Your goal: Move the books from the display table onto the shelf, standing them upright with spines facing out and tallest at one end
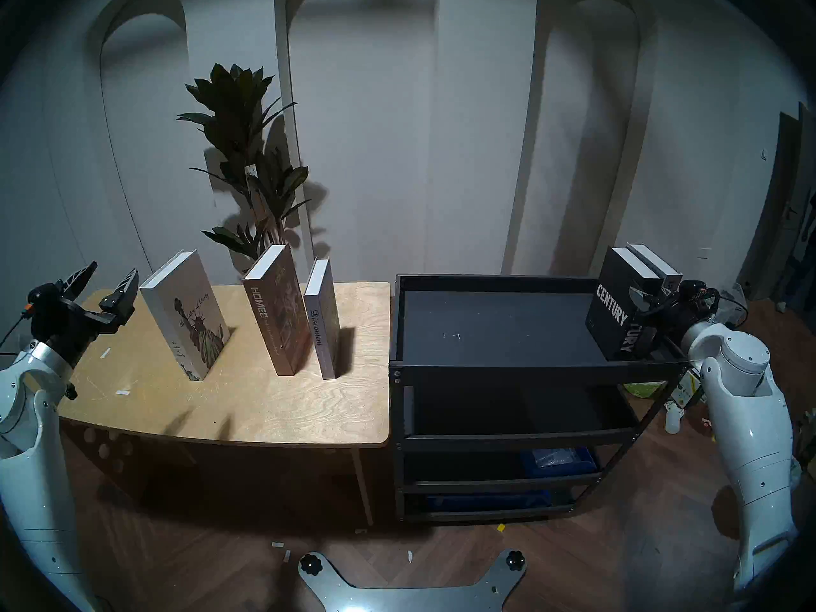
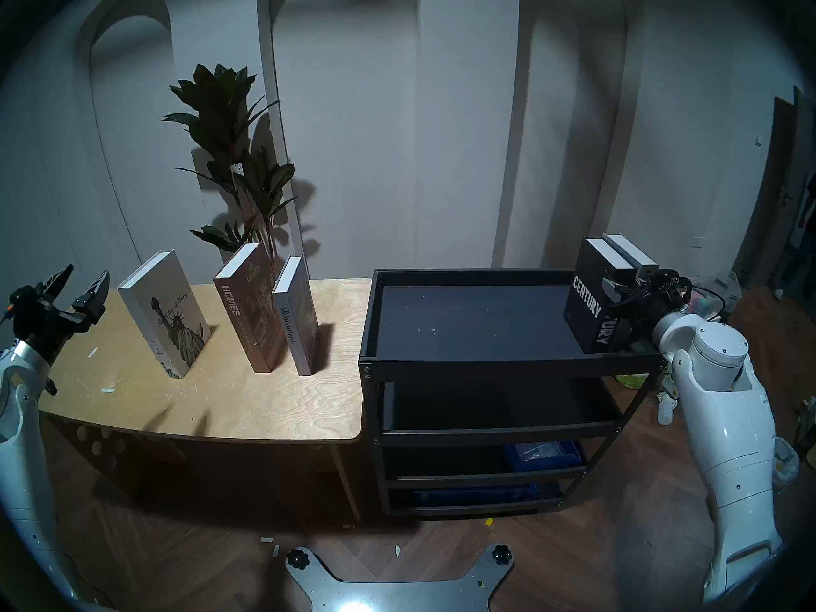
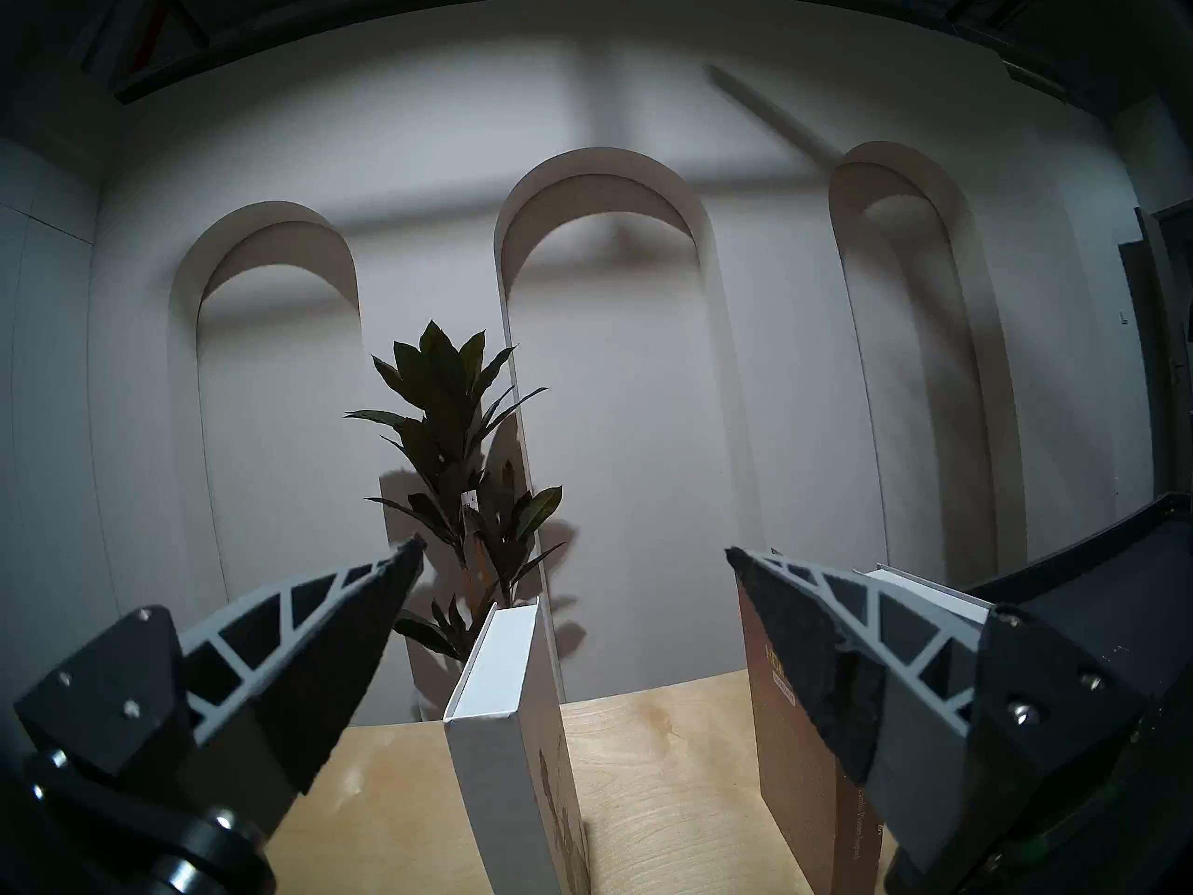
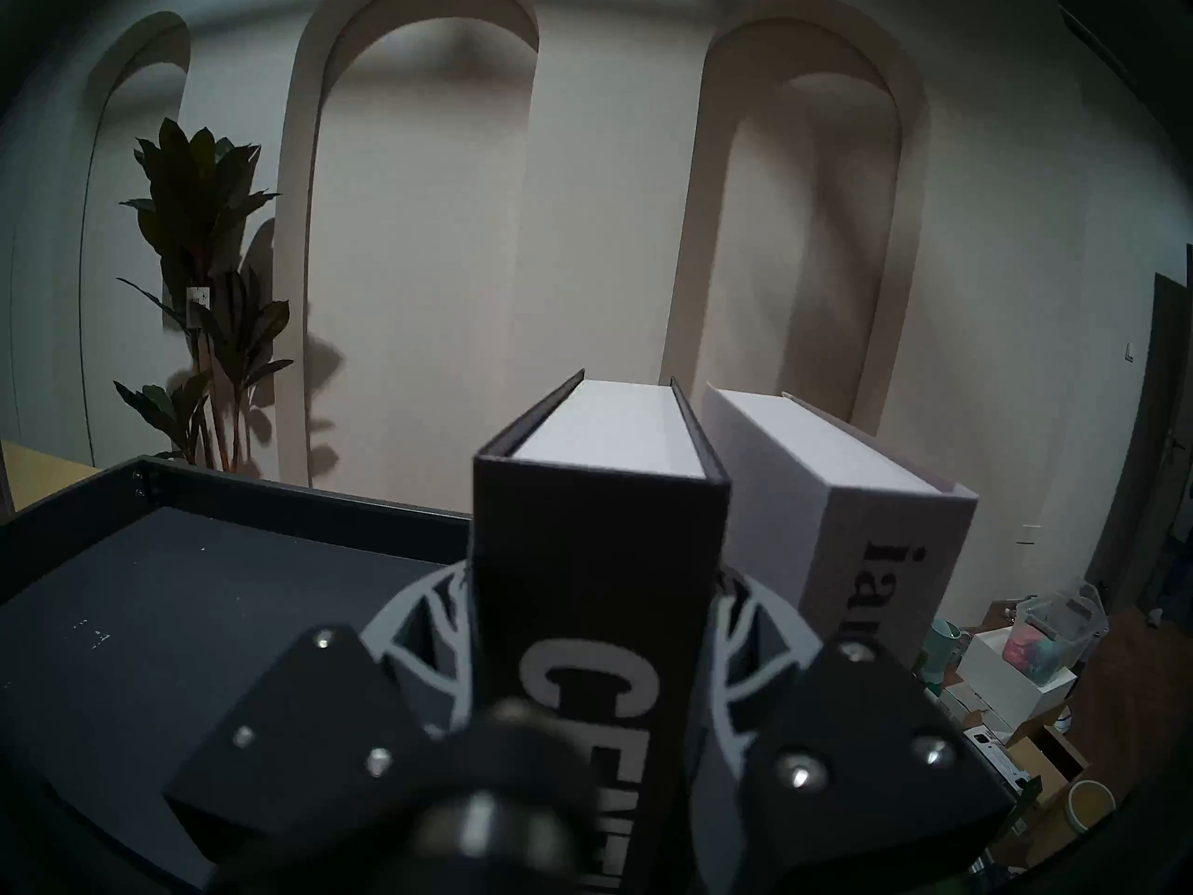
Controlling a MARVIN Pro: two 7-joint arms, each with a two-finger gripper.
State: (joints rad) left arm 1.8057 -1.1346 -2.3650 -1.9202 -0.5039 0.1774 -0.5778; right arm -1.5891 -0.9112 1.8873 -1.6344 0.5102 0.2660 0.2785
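Three books stand upright on the plywood display table (image 1: 265, 403): white Statue of Liberty (image 1: 185, 315), brown "HOMES" (image 1: 278, 315) and grey "Discontent" (image 1: 322, 319). My left gripper (image 1: 111, 273) is open and empty, above the table's left end, left of the Liberty book (image 3: 510, 713). On the black shelf cart's top tray (image 1: 508, 364), at the right end, the black "CENTURY" book (image 1: 611, 306) stands upright, spine forward, next to the grey "ianra" book (image 1: 658, 266). My right gripper (image 4: 594, 616) is shut on the "CENTURY" spine (image 4: 594, 538), left of "ianra" (image 4: 884, 551).
A tall potted plant (image 1: 247, 156) stands behind the table against the arched wall. The cart's lower tiers hold blue bins (image 1: 556, 458). Boxes and clutter (image 4: 1033, 648) lie on the floor right of the cart. My base plate (image 1: 410, 589) is at the bottom.
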